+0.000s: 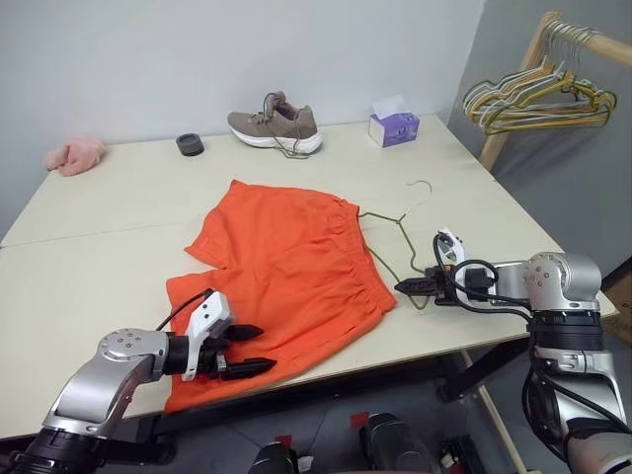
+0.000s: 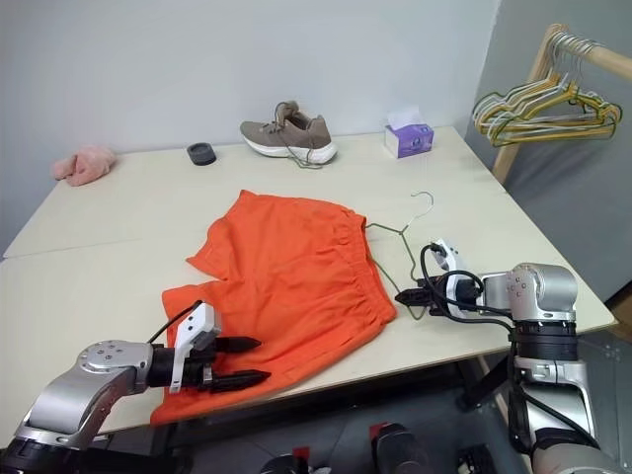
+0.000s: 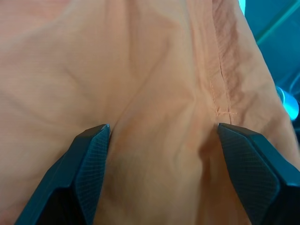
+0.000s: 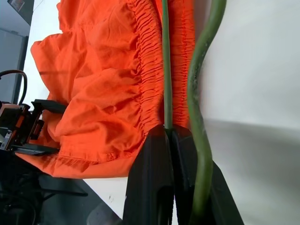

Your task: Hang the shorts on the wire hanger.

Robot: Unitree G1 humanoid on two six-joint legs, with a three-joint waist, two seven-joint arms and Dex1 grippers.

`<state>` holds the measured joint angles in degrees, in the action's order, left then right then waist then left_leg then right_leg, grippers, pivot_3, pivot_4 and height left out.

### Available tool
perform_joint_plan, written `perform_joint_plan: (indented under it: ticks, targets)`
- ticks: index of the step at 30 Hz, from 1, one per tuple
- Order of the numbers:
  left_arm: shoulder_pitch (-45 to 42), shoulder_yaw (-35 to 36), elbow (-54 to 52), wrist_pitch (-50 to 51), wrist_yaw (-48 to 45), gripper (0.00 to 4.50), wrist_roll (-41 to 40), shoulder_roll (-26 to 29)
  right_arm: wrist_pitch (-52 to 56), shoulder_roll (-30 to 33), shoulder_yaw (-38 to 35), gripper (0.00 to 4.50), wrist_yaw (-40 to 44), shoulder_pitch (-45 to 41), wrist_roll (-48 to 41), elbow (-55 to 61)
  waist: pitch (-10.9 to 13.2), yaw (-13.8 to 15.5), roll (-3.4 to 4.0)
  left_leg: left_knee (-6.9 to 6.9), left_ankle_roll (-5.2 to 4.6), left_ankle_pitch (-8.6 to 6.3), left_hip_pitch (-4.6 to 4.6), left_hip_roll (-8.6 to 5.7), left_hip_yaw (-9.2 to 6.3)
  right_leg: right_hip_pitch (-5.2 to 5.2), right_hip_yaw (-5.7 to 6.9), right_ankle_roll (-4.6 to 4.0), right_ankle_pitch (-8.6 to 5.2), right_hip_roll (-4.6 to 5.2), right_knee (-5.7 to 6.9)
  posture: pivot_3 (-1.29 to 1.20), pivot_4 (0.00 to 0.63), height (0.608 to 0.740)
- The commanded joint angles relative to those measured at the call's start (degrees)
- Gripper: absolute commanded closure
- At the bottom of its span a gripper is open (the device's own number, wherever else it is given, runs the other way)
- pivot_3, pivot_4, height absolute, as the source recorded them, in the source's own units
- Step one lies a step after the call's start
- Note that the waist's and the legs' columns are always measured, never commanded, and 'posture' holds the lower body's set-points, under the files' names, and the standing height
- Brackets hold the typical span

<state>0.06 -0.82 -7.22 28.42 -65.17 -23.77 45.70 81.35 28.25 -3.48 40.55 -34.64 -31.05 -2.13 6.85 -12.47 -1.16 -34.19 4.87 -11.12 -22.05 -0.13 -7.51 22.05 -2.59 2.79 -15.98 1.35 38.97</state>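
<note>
Right gripper (image 1: 406, 287) is pinched tight on the wire hanger (image 1: 393, 237), grabbing the thin olive wire at its near corner, just right of the shorts (image 1: 286, 272). Left gripper (image 1: 253, 349) is spread wide with nothing in it, hovering over the near-left leg of the shorts, close to the hem.

So where is the task at? Pretty early, judging by how things lie. The shorts are flat on the table (image 1: 109, 197), waistband toward the right, legs toward the left. The hanger lies on the table too, with its hook (image 1: 422, 190) pointing to the far side. Part of the wire seems to run in at the waistband, but it's hard to tell if it's actually under the fabric or just beside it. Either way, nothing is hung yet. What's left: get the shorts draped over or threaded on the hanger bar and lift it up.

Views-wise, the head cameras give the whole layout, including the brown shoe (image 1: 276, 124), the pink cloth (image 1: 76, 154), the purple tissue box (image 1: 394, 125) and the bunch of hangers (image 1: 538, 99) on the rack at far right. The right wrist view is the one that really shows the grip: the black fingers (image 4: 157, 183) shut on one straight run of wire, with a second bent run passing right beside them. The left wrist view shows the two fingertips (image 3: 91, 154) well apart over wrinkled orange fabric and a seam.
</note>
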Motion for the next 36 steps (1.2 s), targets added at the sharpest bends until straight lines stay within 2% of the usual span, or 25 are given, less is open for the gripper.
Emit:
perform_joint_plan:
  ticks: [1, 4, 10, 12, 13, 16, 19, 26, 32, 36]
  targets:
    - [-1.46, 1.56, 0.05, 0.64, 2.51, 0.66, -0.98, -1.75, -18.33, 3.76, 8.4, 4.5, 4.41, 2.24, 4.92, 10.24, 0.0, 0.19, 0.0, 0.0, 0.0, 0.0, 0.0, 0.0, 0.0, 0.0, 0.01, 0.0, -0.01, 0.0, -0.02, -0.18, 0.051, 0.74]
    - [-2.98, 3.72, 0.39, 1.76, 4.65, 0.66, -2.3, -2.98, -26.48, 5.26, 12.11, 4.5, 5.22, 3.18, 8.12, 12.44, -0.01, 0.01, -0.01, 0.01, 0.0, 0.0, 0.01, 0.01, 0.01, 0.01, 0.01, 0.02, 0.0, 0.0, -0.01, -0.18, 0.049, 0.74]
    - [-9.13, 8.38, 1.06, 2.35, 6.9, 0.66, -4.93, -2.98, -32.28, 6.76, 15.52, 4.5, 6.89, 3.73, 10.59, 13.66, -0.02, 0.08, -0.02, 0.0, 0.0, 0.0, 0.01, 0.04, -0.03, 0.01, 0.04, 0.03, 0.02, -0.03, 0.01, -0.18, 0.047, 0.74]
    - [-10.88, 9.44, 1.16, 3.38, 7.06, 0.31, -5.78, -2.66, -32.83, 6.71, 15.73, 4.5, 6.92, 3.67, 10.63, 13.59, -0.02, 0.15, -0.02, 0.0, 0.0, 0.0, 0.01, 0.03, -0.02, 0.0, 0.03, 0.03, 0.01, -0.03, 0.0, -0.18, 0.046, 0.74]
    - [-12.51, 10.45, 1.07, 4.45, 6.44, 0.11, -7.02, -1.86, -33.66, 6.98, 16.32, 4.5, 7.06, 3.49, 11.3, 13.54, -0.02, 0.19, -0.03, 0.0, 0.0, 0.0, 0.0, 0.03, -0.01, 0.0, 0.02, 0.03, 0.01, -0.03, -0.02, -0.18, 0.046, 0.74]
    - [-19.83, 12.47, 3.96, 3.86, 2.1, 0.05, -7.55, 3.93, -37.16, 8.08, 18.99, 4.5, 7.68, 3.4, 14.59, 13.54, -0.02, 0.19, -0.09, 0.0, 0.0, 0.0, -0.08, 0.04, -0.04, 0.08, 0.05, 0.02, 0.01, -0.05, -0.02, -0.18, 0.045, 0.74]
    - [-25.43, 9.9, 12.03, -3.84, 0.12, 0.05, -1.21, 8.17, -41.15, 9.16, 21.29, 4.5, 8.36, 3.54, 17.72, 13.61, -0.04, 0.04, -0.04, 0.0, 0.0, 0.01, -0.12, 0.06, -0.06, 0.16, 0.07, 0.02, 0.01, -0.1, 0.02, -0.17, 0.043, 0.74]
    - [-33.55, 2.54, 23.2, -16.63, -6.13, 0.05, 8.04, 9.9, -46.45, 10.14, 23.53, 4.5, 9.63, 3.65, 22.08, 14.44, -0.1, -0.04, 0.06, 0.02, 0.0, 0.0, -0.13, 0.04, -0.01, 0.14, 0.02, 0.02, 0.01, -0.06, -0.02, -0.18, 0.043, 0.74]
    - [-40.42, -2.58, 28.17, -23.67, -9.14, 0.05, 12.41, 5.96, -51.36, 11.53, 25.47, 4.5, 10.54, 3.92, 26.88, 15.54, -0.1, 0.18, 0.05, -0.01, 0.0, 0.01, -0.21, 0.04, -0.06, 0.17, 0.07, 0.03, 0.02, -0.06, 0.0, -0.2, 0.043, 0.74]
    - [-41.15, -4.97, 28.85, -26.91, -10.66, 0.05, 14.48, 3.66, -52.83, 11.53, 25.83, 4.5, 11.26, 3.98, 28.38, 16.15, -0.11, -0.09, 0.04, -0.02, 0.01, 0.01, -0.2, 0.04, -0.05, 0.16, 0.05, 0.03, 0.02, -0.06, 0.0, -0.21, 0.042, 0.74]
